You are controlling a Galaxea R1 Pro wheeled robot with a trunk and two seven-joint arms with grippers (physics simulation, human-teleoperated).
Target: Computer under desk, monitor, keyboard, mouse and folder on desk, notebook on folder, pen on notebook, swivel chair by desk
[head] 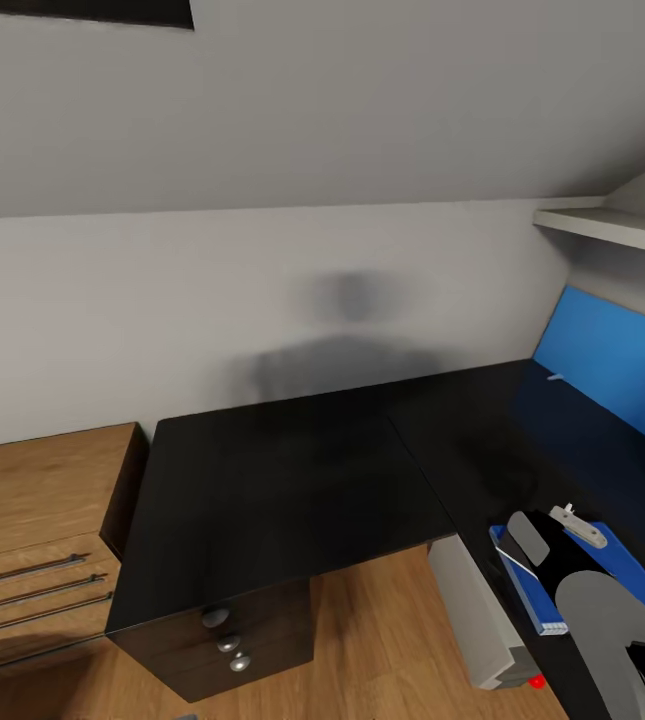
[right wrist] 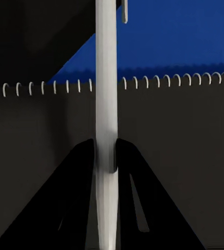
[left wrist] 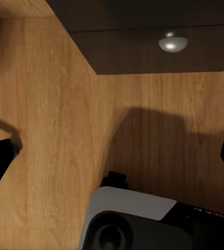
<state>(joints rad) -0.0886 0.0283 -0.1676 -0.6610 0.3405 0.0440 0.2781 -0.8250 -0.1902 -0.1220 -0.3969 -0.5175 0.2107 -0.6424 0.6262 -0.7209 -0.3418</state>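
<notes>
Pen (right wrist: 106, 104) sits pinched between the two dark fingers of our right gripper (right wrist: 106, 156), which press against it from both sides. Under it we see the notebook (right wrist: 169, 156), dark with a row of white spiral rings, and past the rings the blue folder (right wrist: 185, 41) beneath. In the head view the folder (head: 532, 600) lies at the right end of the desk (head: 282, 480), close to its front edge, with our right arm (head: 602, 620) over it hiding most of the notebook. A blue back panel (head: 612, 360) runs along the desk's far right side. Below the front edge stands the pale computer (head: 477, 620) on the floor, and under the left part a black cabinet (head: 252, 640) with round silver knobs. A wooden drawer chest (head: 32, 540) stands beside the desk's left end. Our left gripper (left wrist: 112, 156) hangs over the wood floor (left wrist: 54, 130) near the cabinet, its fingers spread wide and holding nothing.
</notes>
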